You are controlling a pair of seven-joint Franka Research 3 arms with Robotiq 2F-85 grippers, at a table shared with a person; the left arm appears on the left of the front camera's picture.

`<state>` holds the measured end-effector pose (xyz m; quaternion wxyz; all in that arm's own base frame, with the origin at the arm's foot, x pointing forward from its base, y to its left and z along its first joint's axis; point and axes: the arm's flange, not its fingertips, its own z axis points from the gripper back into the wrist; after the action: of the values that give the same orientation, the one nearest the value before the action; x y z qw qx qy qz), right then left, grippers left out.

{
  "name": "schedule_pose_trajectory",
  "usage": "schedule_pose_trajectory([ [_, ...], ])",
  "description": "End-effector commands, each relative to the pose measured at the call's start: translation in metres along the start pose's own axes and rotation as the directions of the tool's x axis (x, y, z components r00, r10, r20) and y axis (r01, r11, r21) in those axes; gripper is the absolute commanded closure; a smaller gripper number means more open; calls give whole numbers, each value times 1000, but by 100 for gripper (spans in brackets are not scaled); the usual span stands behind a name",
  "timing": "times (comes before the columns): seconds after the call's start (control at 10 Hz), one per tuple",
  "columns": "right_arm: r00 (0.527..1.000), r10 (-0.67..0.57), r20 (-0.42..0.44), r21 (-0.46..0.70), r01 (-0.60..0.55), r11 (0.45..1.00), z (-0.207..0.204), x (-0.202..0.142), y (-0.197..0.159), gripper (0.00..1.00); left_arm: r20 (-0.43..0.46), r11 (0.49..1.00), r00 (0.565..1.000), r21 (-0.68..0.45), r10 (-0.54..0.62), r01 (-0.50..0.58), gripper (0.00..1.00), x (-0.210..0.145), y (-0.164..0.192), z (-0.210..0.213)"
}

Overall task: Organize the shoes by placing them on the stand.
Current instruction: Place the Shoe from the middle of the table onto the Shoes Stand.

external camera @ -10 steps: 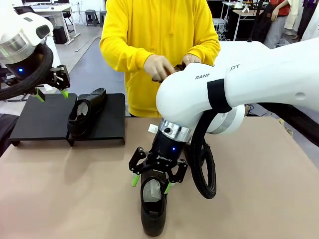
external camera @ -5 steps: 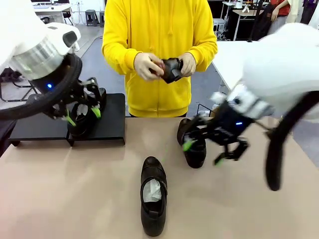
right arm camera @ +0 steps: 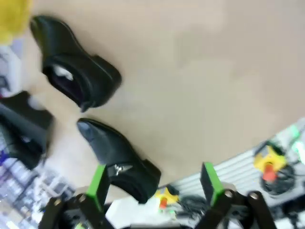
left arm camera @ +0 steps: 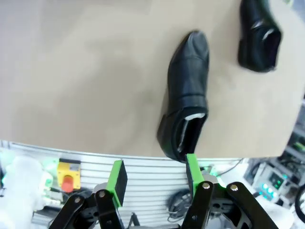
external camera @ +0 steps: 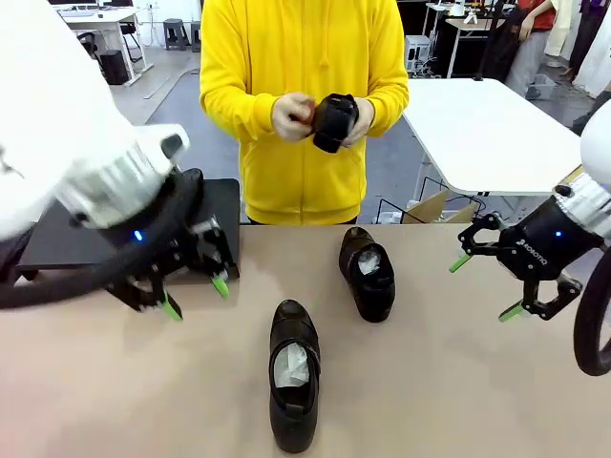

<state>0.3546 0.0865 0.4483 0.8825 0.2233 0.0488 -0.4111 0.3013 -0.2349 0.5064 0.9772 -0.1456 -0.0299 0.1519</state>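
Two black shoes lie on the table, both stuffed with white paper: one near the front middle (external camera: 293, 374) (left arm camera: 188, 93) (right arm camera: 119, 157), one farther back (external camera: 368, 273) (left arm camera: 259, 33) (right arm camera: 76, 71). The person in a yellow hoodie holds a third shoe (external camera: 334, 120) in both hands at chest height. The stand (external camera: 225, 202) is at the back left, mostly hidden behind my left arm. My left gripper (external camera: 195, 295) (left arm camera: 153, 172) hangs open and empty just left of the near shoe. My right gripper (external camera: 486, 286) (right arm camera: 154, 183) is open and empty, well to the right of both shoes.
The brown table (external camera: 430, 382) has free room at the right and front left. A white table (external camera: 482, 129) stands behind on the right. A small reddish thing (external camera: 304, 114) shows in the person's hand beside the held shoe.
My right gripper has swung from around the near shoe far out to the right. My left arm has come from over the stand down toward the table. The person raised the held shoe.
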Motion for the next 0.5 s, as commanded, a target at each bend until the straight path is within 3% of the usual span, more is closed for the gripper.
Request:
schedule_pose_trajectory([
  [0.0, 990, 139, -11, -2, -139, 990, -3, -23, 13, 0, -10, 987, 987, -32, -159, 158, 34, -7, -2, -33],
  [0.4, 990, 139, -11, -2, -139, 990, -3, -23, 13, 0, -17, 908, 909, -58, -416, 415, 34, -30, -10, -77],
])
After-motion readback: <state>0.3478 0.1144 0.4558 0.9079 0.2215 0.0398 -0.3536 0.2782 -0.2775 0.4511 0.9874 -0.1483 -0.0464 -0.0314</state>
